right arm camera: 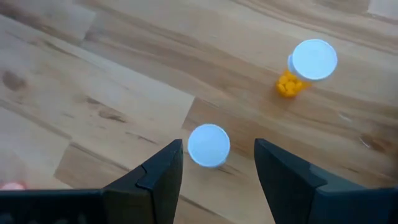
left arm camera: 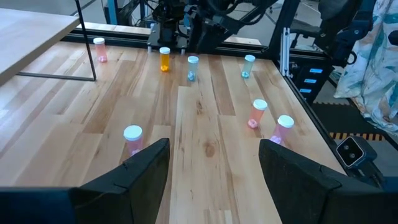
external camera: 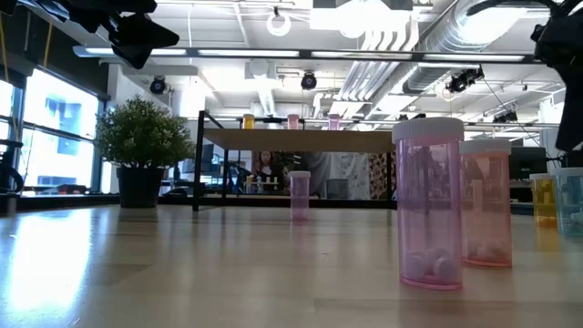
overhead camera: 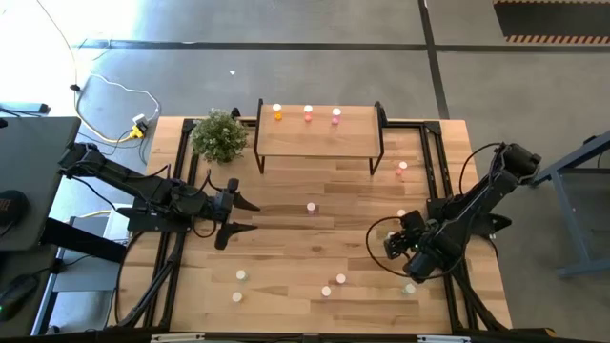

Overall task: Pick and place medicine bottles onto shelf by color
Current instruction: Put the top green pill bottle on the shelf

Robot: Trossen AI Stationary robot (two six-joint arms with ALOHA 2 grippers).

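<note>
The right gripper [right arm camera: 217,163] is hovering half-open, empty, over a white-capped bottle [right arm camera: 208,145], orange bottle [right arm camera: 305,68] at two o'clock — light, slick, tippy, so I'd pinch under the cap; left gripper [left arm camera: 211,165] is waiting partly open, empty.

In the low view the nearest pink bottle [external camera: 429,202] covers part of the paler one [external camera: 486,202] behind it, and a blue bottle [external camera: 571,200] is cut by the picture's edge. From above, the bottles on the shelf [overhead camera: 319,143] are mere dots. Under the right pincer [right arm camera: 217,163], only a white cap [right arm camera: 208,145] shows; body colour unreadable.
</note>
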